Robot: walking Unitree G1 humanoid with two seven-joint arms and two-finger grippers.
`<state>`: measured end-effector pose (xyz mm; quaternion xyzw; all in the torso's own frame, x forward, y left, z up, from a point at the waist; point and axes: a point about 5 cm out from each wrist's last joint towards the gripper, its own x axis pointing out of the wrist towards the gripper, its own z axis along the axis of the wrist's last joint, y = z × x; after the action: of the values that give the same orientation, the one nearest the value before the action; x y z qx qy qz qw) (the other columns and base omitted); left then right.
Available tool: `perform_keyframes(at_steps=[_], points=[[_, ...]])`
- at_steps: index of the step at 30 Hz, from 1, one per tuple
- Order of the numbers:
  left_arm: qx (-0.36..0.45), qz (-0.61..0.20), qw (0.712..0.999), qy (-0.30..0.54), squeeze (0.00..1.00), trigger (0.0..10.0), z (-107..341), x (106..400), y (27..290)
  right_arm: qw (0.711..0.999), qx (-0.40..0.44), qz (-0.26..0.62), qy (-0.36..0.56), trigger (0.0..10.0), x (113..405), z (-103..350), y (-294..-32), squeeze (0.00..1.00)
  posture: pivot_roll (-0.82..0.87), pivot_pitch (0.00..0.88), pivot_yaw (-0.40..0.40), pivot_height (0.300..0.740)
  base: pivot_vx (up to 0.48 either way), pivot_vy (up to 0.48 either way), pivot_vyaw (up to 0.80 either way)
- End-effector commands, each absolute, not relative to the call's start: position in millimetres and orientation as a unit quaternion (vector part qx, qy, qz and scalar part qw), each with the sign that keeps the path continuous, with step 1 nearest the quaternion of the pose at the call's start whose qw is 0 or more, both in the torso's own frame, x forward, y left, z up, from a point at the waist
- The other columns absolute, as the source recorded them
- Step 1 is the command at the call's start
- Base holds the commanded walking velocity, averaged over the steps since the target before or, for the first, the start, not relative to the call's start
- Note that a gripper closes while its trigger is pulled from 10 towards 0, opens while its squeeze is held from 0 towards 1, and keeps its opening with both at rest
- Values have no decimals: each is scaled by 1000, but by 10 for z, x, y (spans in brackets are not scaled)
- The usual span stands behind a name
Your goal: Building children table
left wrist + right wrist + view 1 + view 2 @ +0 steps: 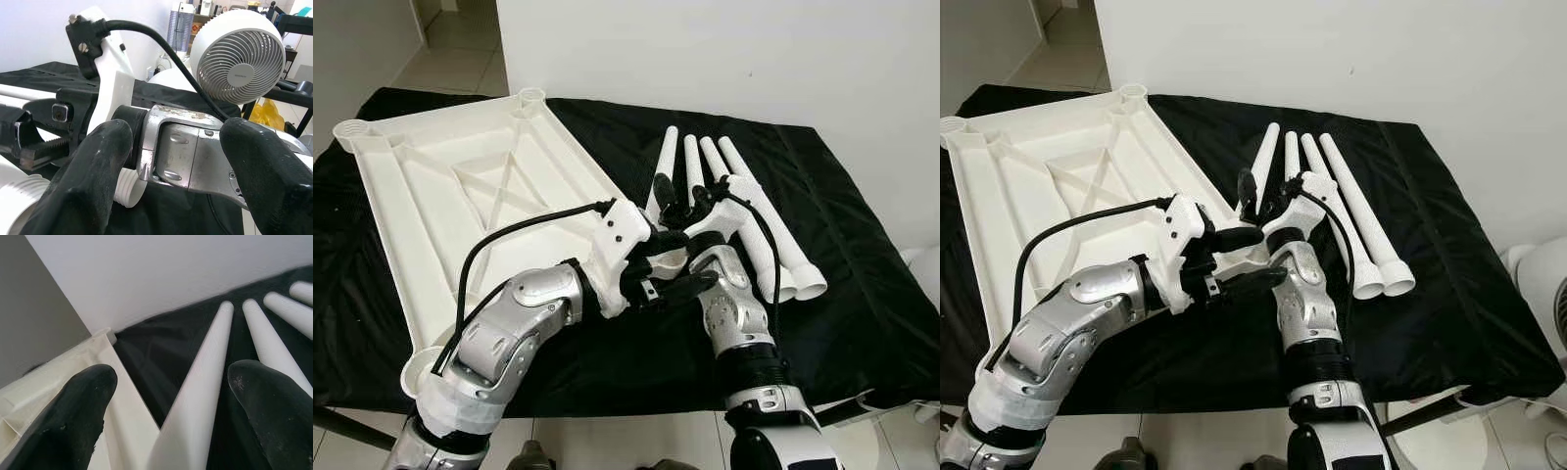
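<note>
The white table top [429,147] lies upside down on the left of the black cloth, with round leg sockets at its corners. Four white tapered legs [756,211] lie side by side to its right. My right gripper [682,196] is open and straddles the leftmost leg [205,357], whose narrow end points at the wall. My left gripper [697,258] reaches across from the left. It is open, with its fingers [98,161] on either side of my right arm's silver wrist [190,156]. The leg's wide threaded end [128,187] lies just under that wrist.
A black cloth [862,294] covers the work table, which ends close to my body and at the right. A white fan [1549,294] stands on the floor past the right edge. A white wall runs behind the table.
</note>
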<state>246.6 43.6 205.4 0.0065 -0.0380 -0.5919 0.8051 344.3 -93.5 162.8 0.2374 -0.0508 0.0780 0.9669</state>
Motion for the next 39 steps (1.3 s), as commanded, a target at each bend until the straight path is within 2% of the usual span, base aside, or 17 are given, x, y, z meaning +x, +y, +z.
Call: perform_keyframes(at_steps=[1,11,15,33,34,35,37,38,39], points=[[9,-593,804,-44,0,10000,2064,2462,416,963,255,84,-2,10000,3438,1559,-713,0,95,5,-84,740,0,0,0],[8,-593,804,-45,0,10000,2072,2462,412,961,254,105,31,10000,3411,1513,-537,0,94,13,-86,740,0,0,0],[7,-591,805,-52,0,10000,2116,2458,421,950,271,144,57,10000,3373,1525,-354,0,97,17,-92,740,0,0,0],[5,-587,807,-64,0,10000,2182,2488,432,937,304,128,118,10000,3360,1456,-273,0,94,16,-92,740,0,0,0],[5,-587,807,-64,0,10000,2182,2491,431,934,311,118,131,9373,3364,1421,-282,0,94,15,-93,740,0,0,0],[5,-587,807,-65,0,10000,2183,2492,430,934,309,113,135,4667,3371,1404,-294,0,94,14,-93,740,0,0,0],[5,-587,807,-65,0,10000,2183,2492,430,934,309,113,135,4667,3371,1404,-294,0,94,14,-93,740,0,0,0],[5,-587,807,-66,0,10000,2185,2494,429,934,313,103,140,0,3381,1387,-318,0,94,13,-94,740,0,0,0],[5,-587,807,-66,0,10000,2185,2494,429,934,313,103,140,0,3381,1387,-318,0,94,13,-94,740,0,0,0]])
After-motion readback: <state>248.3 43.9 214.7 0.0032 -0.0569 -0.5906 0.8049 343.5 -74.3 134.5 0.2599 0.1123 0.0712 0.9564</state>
